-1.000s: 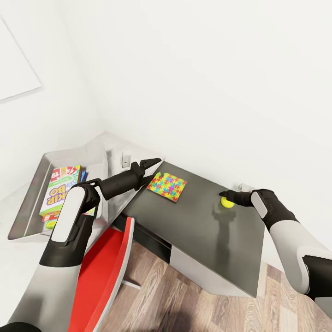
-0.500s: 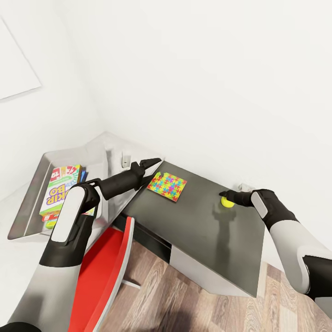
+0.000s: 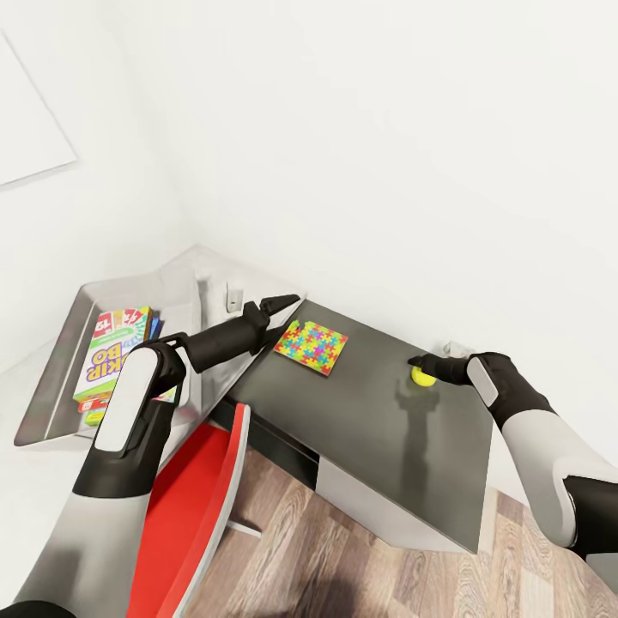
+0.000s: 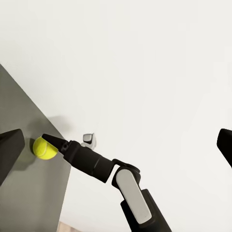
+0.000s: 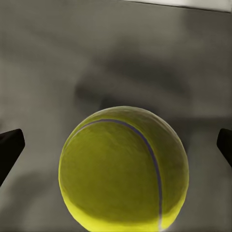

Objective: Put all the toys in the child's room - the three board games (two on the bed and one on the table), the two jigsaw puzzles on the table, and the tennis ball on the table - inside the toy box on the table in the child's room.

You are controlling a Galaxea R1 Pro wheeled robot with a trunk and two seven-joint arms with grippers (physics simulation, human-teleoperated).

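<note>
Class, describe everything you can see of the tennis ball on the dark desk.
The small yellow-green felt tennis ball is round, with a thin dark curved seam across it. It rests on the dark grey desk top, near the white wall and the desk's far edge. The right hand reaches over it, fingers apart either side; actual contact cannot be made out.

Both arms are built of glossy white shells joined by matte black segments. Behind each slim, black, tapering gripper, left point(image 3: 283, 302) and right point(image 3: 418, 361), sits a pale grey oval panel.
</note>
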